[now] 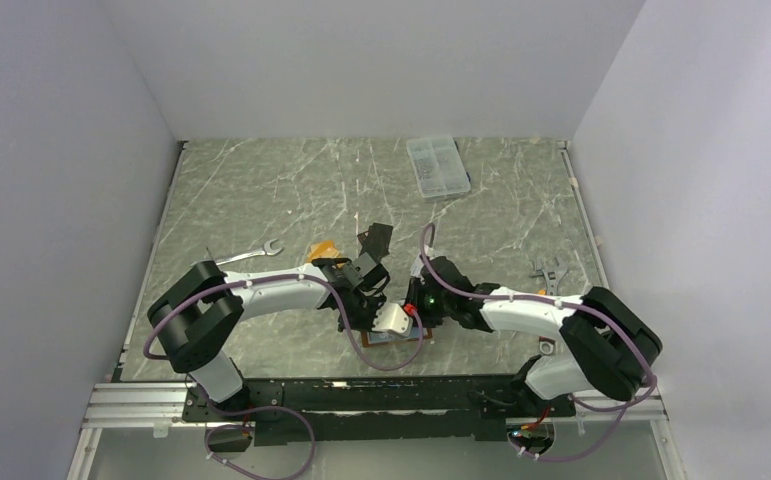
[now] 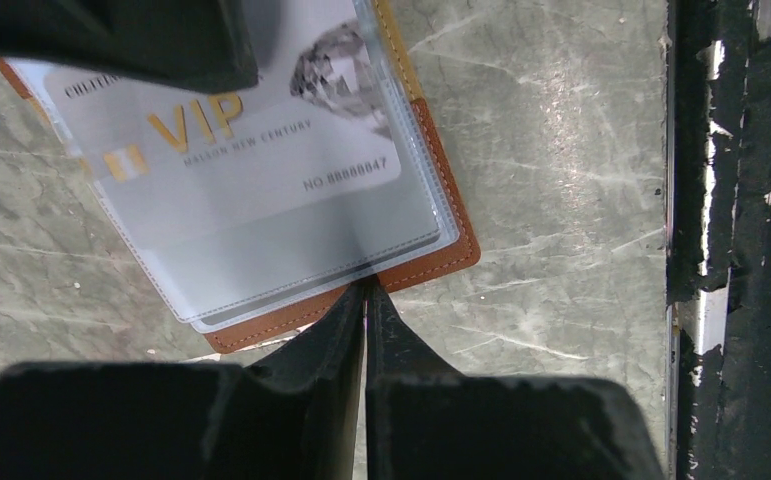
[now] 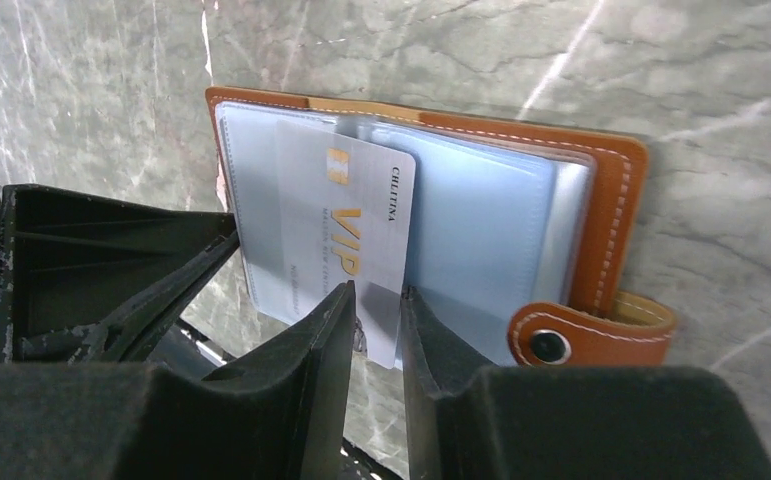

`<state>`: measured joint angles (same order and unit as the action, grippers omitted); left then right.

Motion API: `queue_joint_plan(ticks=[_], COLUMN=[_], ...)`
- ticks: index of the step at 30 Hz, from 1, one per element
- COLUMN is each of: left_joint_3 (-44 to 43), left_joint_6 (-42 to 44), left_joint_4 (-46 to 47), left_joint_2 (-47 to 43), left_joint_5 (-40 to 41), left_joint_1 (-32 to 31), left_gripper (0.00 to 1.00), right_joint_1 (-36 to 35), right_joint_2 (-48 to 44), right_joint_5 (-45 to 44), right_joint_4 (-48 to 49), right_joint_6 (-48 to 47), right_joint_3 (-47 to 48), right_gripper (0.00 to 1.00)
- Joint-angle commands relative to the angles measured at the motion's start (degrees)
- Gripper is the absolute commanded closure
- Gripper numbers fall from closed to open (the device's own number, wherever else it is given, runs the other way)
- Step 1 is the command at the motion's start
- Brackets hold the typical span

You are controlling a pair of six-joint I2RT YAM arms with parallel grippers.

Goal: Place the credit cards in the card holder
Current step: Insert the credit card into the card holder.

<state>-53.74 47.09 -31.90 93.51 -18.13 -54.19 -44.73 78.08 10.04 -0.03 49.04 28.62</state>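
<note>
The brown leather card holder (image 3: 616, 200) lies open on the table near the front edge, snap tab (image 3: 581, 335) at its side. The silver-grey VIP card (image 3: 346, 220) sits partly in a pale blue pocket, one end sticking out. My right gripper (image 3: 376, 295) has its jaws a little apart around that end, without pinching the card's faces. My left gripper (image 2: 366, 288) is shut, with its tips on the holder's leather edge (image 2: 441, 255); the card (image 2: 241, 140) shows through the clear pocket. An orange-tan card (image 1: 323, 250) and a black card (image 1: 375, 240) lie just behind the arms.
A clear plastic compartment box (image 1: 436, 165) stands at the back. A wrench (image 1: 251, 255) lies on the left and another tool (image 1: 551, 272) on the right. The black metal rail (image 2: 741, 240) runs close to the holder along the table's front edge.
</note>
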Motion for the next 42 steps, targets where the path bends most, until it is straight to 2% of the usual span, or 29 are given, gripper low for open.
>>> queue_joint_plan(ticks=[1,13,21,29,42], left_joint_3=[-0.82,0.58,0.89,0.60,0.70], left_joint_6=[0.26,0.31,0.70,0.57,0.82], left_joint_4=[0.80,1.54,1.62,1.75,2.18], left_joint_2=[1.06,-0.16,-0.86,-1.03,-0.94], left_joint_5=[-0.97,-0.18,0.59,0.69,1.01], left_joint_1=[0.05,0.10,0.45,0.45,0.58], left_gripper=[0.90,0.90,0.91,0.91,0.91], right_joint_1=[-2.44,-3.78,3.05,2.97,-0.58], right_joint_2=[2.22,2.91,-0.82,5.08,8.01], right_joint_5=[-2.88,-3.43,-1.24,-0.28,-0.14], right_joint_4=[-2.77,-4.77,-4.70,-2.14,-0.71], right_joint_6=[-1.63,-3.53,-3.58,-3.20,-1.74], right_joint_3=[3.89,7.08,3.90,6.81,9.68], right_gripper=[0.75,0.78,1.00,1.00,1.00])
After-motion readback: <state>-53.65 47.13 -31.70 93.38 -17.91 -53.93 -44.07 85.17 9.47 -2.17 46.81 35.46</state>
